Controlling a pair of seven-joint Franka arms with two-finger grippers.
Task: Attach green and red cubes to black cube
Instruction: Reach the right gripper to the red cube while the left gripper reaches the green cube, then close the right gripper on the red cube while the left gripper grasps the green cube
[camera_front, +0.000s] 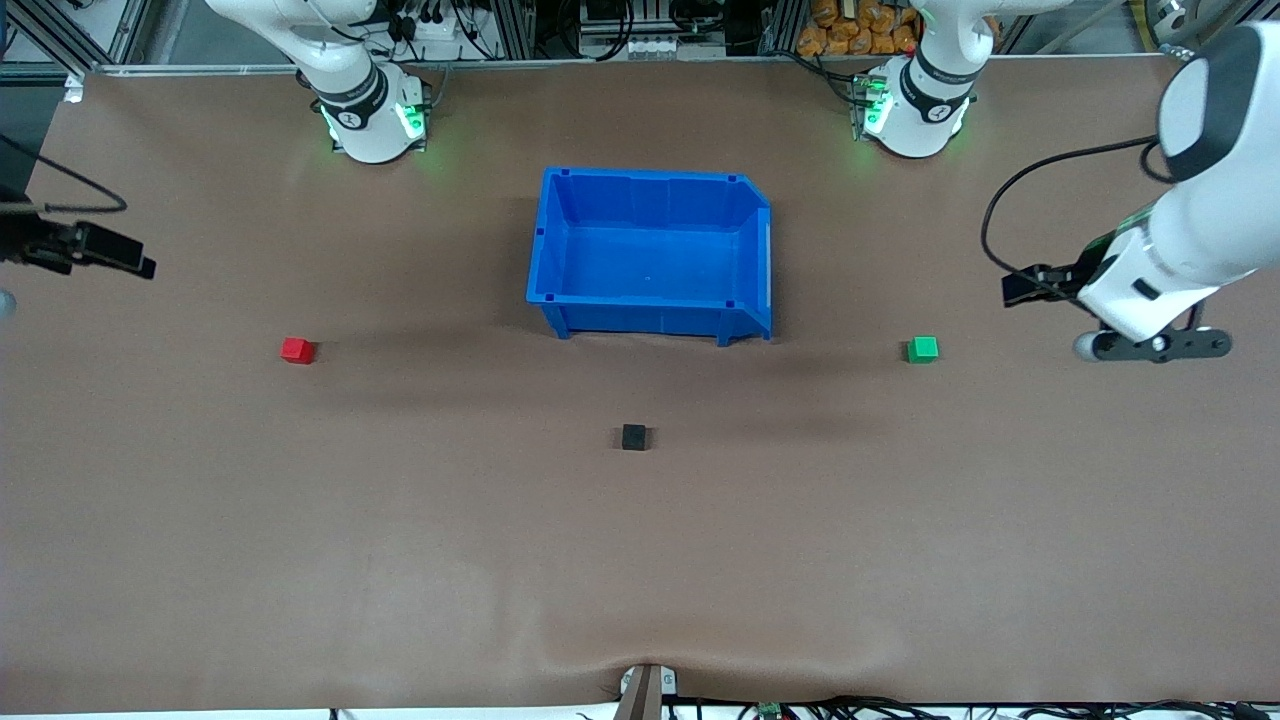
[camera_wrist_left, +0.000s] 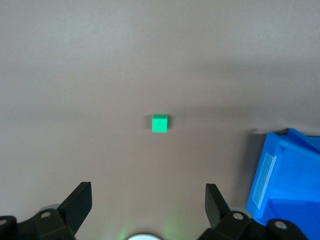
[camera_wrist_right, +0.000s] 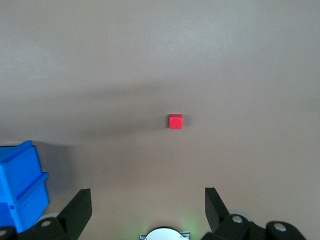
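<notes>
Brown matte covering forms the surface (camera_front: 400, 560), with all three cubes resting on it, well apart from one another. The black cube (camera_front: 633, 437) sits near the middle of the surface, nearer to the front camera than the blue bin (camera_front: 560, 225). The green cube (camera_front: 923, 349) lies toward the left arm's end of the surface; the red cube (camera_front: 297, 350) lies toward the right arm's end. Both coloured cubes sit slightly farther from the front camera than the black cube, roughly level with the bin's lower edge.

Left claw (camera_wrist_left: 147, 202): raised over the surface at the left arm's end, fingers spread wide, holding nothing. The green cube (camera_wrist_left: 159, 123) is visible in the left wrist view, clear of both fingers, with a corner of the bin (camera_wrist_left: 290, 185) at the edge.

Right claw (camera_wrist_right: 147, 202): raised over the surface at the right arm's end, fingers spread wide, holding nothing. The red cube (camera_wrist_right: 175, 121) is visible in the right wrist view, untouched
</notes>
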